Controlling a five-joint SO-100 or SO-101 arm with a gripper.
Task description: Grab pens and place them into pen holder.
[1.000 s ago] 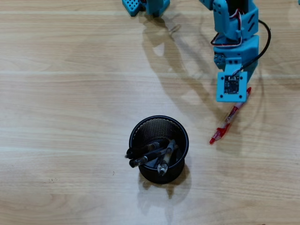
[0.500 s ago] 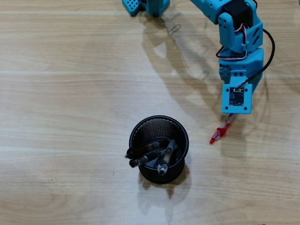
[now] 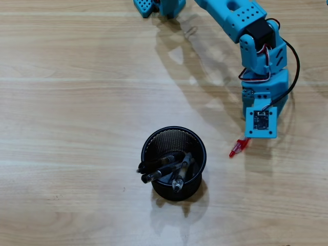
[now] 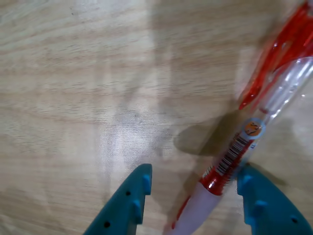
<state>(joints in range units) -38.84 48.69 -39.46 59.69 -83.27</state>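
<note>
the arm (image 3: 241, 20) is reaching across the wooden table (image 3: 77, 102) from the top edge of the overhead view, with its wrist block hanging directly over the red and clear pen (image 3: 237, 148), so that only the pen's red end is showing below the block. the pen is lying flat on the table, to the right of the pen holder (image 3: 173, 163) and clearly apart from it.

in the wrist view the gripper (image 4: 193, 181) is standing with its two teal fingertips (image 4: 134, 196) spread apart, one on each side of the red and clear pen (image 4: 244, 142). the barrel is running diagonally between them, closer to the right-hand tip and seemingly just beside or touching it; a clear gap is remaining on the left-hand side. the fingers are released, not clamped on anything. judged from this, the gripper is placed astride the barrel so that closing would pinch it across its width; the off-centre position suggests the pen may roll or swing as the jaws close.

the pen holder is standing upright on the table and is containing three dark pens (image 3: 161, 166), leaning with their ends toward the lower-left rim, one or two poking just over it. judged against the task, the red and clear pen is the only pen seen outside the holder.
</note>
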